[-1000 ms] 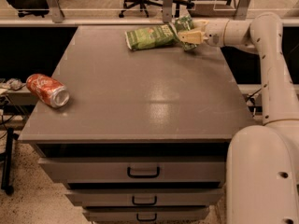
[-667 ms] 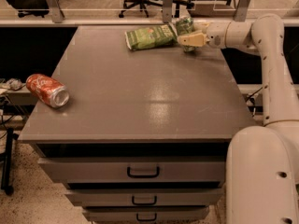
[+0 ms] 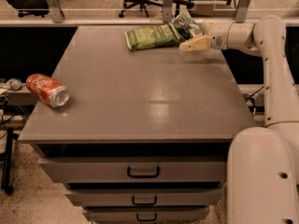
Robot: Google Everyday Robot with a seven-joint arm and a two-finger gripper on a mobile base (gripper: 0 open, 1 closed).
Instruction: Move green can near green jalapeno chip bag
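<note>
Green can (image 3: 187,25), light, thin-walled and slick, lies just beside the green jalapeno chip bag (image 3: 150,35) and is best taken mid-body. The end effector (image 3: 188,36) is at the can; it is open and not gripping.

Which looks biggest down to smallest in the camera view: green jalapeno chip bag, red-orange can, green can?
1. green jalapeno chip bag, largest.
2. red-orange can, which lies nearer the camera.
3. green can, partly hidden by the gripper at the table's far right, so the order of the cans is unsure.
</note>
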